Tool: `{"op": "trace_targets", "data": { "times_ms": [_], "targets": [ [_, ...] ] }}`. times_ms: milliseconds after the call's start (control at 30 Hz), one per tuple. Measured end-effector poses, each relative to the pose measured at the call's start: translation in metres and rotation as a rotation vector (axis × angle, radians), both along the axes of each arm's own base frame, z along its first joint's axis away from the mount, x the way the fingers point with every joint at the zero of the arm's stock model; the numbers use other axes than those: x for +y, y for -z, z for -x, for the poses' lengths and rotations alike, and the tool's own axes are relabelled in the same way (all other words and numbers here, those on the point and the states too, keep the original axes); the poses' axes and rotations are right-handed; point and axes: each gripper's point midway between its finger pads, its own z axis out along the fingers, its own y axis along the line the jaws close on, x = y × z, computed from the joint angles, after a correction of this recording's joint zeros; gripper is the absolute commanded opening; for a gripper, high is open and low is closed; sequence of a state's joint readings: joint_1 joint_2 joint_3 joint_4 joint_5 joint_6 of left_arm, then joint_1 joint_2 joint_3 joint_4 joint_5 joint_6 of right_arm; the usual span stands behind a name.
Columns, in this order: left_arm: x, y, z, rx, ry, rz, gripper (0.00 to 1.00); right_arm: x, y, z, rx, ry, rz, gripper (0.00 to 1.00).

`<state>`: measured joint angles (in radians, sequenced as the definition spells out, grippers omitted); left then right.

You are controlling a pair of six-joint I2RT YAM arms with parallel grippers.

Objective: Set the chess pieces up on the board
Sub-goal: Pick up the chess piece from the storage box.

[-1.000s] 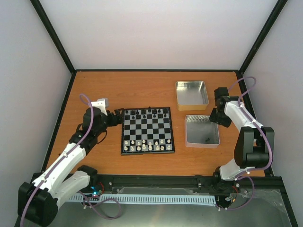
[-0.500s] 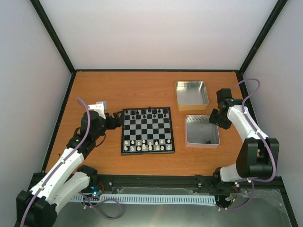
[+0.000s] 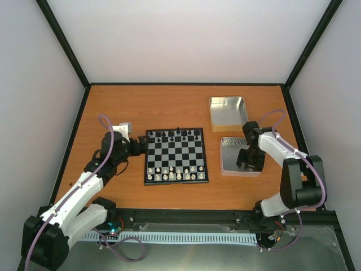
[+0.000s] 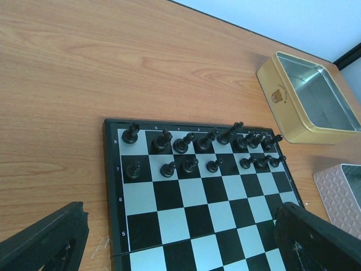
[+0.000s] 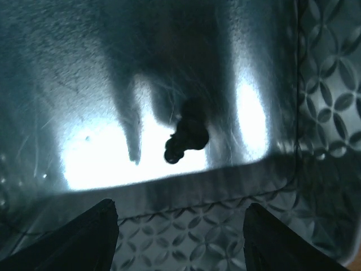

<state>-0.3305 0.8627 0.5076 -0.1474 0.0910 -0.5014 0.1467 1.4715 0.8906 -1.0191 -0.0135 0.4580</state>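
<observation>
White walls enclosed the orange wooden counter (image 3: pixel 169 107). The board (image 3: pixel 175 155) lay mid-counter, with black chess pieces (image 4: pixel 203 141) lining its far rows. Left jaws gaped empty beside it. Right jaws hung spread and empty over the near tin (image 3: pixel 227 161) and its stray piece (image 5: pixel 186 138). Lowering and closing on it seemed next.

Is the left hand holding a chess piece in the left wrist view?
No, the left hand is open, and only the board shows between its two spread fingers.
</observation>
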Motion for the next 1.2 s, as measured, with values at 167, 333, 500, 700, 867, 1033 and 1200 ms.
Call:
{"op": "trace_targets", "data": {
  "times_ms": [167,333,500,700,867,1033,1200],
  "targets": [
    [-0.003,0.009,-0.004,0.024,0.009,-0.003,0.91,0.0,0.012,0.005,0.049,-0.006,0.001,0.63],
    [-0.005,0.019,-0.008,0.05,0.012,-0.014,0.91,0.001,0.024,0.003,0.079,-0.008,0.001,0.57],
    [-0.006,0.029,-0.011,0.08,0.014,-0.03,0.91,0.007,0.029,-0.013,0.034,-0.004,-0.022,0.46],
    [-0.006,0.031,-0.013,0.082,0.017,-0.036,0.91,0.007,0.031,-0.023,0.003,-0.011,-0.022,0.2],
    [-0.007,0.029,-0.014,0.077,0.018,-0.035,0.91,0.008,0.031,-0.026,-0.004,-0.008,-0.026,0.12],
    [-0.007,0.027,-0.015,0.072,0.019,-0.034,0.91,0.009,0.031,-0.031,-0.023,-0.002,-0.03,0.08],
    [-0.013,0.022,-0.014,0.059,0.049,-0.015,0.92,0.012,0.029,-0.042,-0.072,0.023,-0.044,0.11]
  ]
}}
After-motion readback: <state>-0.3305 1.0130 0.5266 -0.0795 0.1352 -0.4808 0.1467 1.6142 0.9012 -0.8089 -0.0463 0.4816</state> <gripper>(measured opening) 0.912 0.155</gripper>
